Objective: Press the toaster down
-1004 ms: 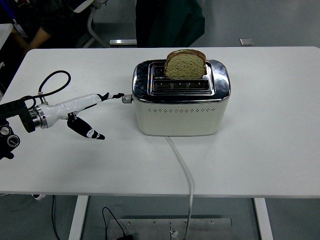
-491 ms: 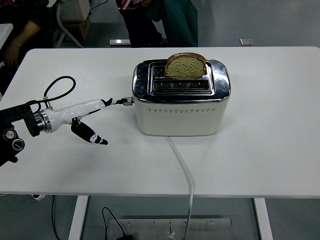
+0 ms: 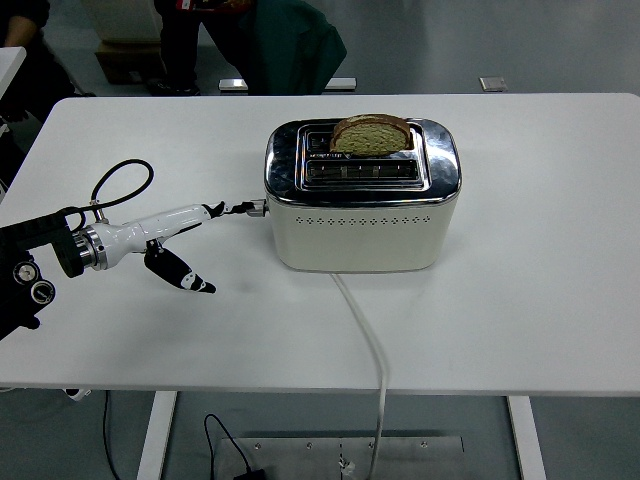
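A cream and chrome toaster (image 3: 362, 205) stands in the middle of the white table (image 3: 540, 300). A slice of bread (image 3: 371, 133) sits low in its far slot, only the top showing. The lever knob (image 3: 256, 209) sticks out of the toaster's left end. My left hand (image 3: 190, 235) reaches in from the left, white with black fingertips. One finger (image 3: 232, 209) is stretched out and its tip touches the knob. The thumb (image 3: 183, 273) hangs down towards the table. The hand holds nothing.
The toaster's white cord (image 3: 366, 340) runs forward over the table's near edge. A black cable loop (image 3: 120, 183) arcs above my left wrist. People stand behind the table's far edge (image 3: 270, 45).
The hand moved down with its finger at the lever knob. The knob has gone lower and the bread has sunk deeper into the slot. The people behind have shifted left.
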You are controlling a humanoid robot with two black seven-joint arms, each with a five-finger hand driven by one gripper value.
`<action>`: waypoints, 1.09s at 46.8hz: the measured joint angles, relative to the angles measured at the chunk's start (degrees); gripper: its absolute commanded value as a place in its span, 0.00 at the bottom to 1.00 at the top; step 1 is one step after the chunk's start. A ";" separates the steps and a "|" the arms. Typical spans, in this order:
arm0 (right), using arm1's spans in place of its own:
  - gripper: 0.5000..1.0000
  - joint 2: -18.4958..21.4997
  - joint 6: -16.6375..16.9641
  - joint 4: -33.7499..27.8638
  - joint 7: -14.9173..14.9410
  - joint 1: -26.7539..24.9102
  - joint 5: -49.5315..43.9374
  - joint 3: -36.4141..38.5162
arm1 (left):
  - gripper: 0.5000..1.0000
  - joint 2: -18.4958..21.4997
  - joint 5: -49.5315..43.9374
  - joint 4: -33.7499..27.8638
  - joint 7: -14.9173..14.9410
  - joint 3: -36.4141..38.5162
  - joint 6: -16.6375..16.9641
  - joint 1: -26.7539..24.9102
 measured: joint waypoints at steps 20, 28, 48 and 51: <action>1.00 0.00 0.00 -0.01 -0.01 0.00 0.01 0.00 | 1.00 -0.84 -0.05 2.00 0.02 0.59 0.53 0.84; 1.00 0.00 0.00 -0.02 -0.01 0.00 0.01 0.00 | 1.00 -1.47 -0.09 3.10 0.02 1.04 0.64 1.20; 1.00 0.00 0.00 0.01 -0.01 -0.02 0.01 0.01 | 1.00 2.60 -20.88 5.38 -0.13 0.66 -0.22 -3.35; 1.00 0.00 0.00 0.02 -0.01 0.02 0.00 -0.01 | 1.00 4.71 -25.59 5.41 -0.09 0.74 -1.23 -4.90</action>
